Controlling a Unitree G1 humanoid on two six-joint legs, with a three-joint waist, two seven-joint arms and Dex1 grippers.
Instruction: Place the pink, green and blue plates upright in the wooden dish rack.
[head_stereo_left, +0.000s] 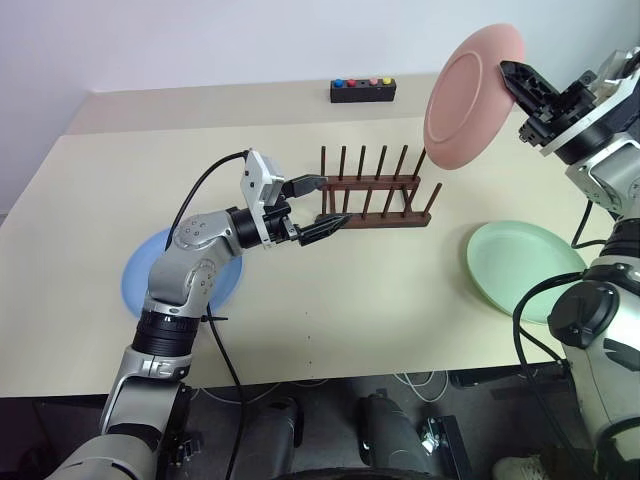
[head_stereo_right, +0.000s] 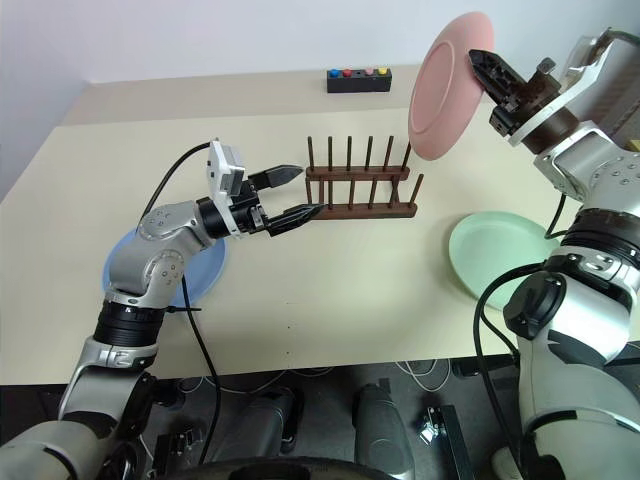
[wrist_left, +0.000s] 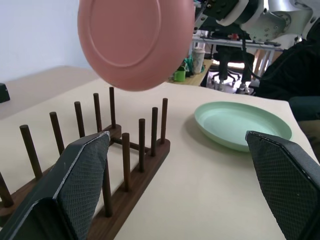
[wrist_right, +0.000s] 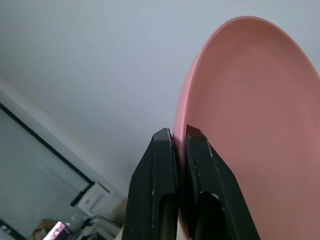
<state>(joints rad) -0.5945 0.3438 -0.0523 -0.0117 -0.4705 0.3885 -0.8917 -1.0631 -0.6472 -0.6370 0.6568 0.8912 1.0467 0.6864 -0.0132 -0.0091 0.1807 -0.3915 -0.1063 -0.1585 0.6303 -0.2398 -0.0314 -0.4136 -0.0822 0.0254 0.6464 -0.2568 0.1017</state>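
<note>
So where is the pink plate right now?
In the head views the pink plate hangs in the air, on edge, pinched at its rim by the right gripper, above the right end of the wooden dish rack.

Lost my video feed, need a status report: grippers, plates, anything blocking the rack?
Right gripper shut on pink plate, held above wooden dish rack. Left gripper open at the rack's end. Green plate, blue plate flat on table.

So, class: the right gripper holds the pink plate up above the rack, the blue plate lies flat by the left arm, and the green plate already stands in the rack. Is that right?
Not quite. The green plate lies flat on the table, right of the wooden rack, whose pegs are bare, as the left eye view shows. The rest holds: the right gripper is shut on the pink plate, and the blue plate lies flat.
</note>
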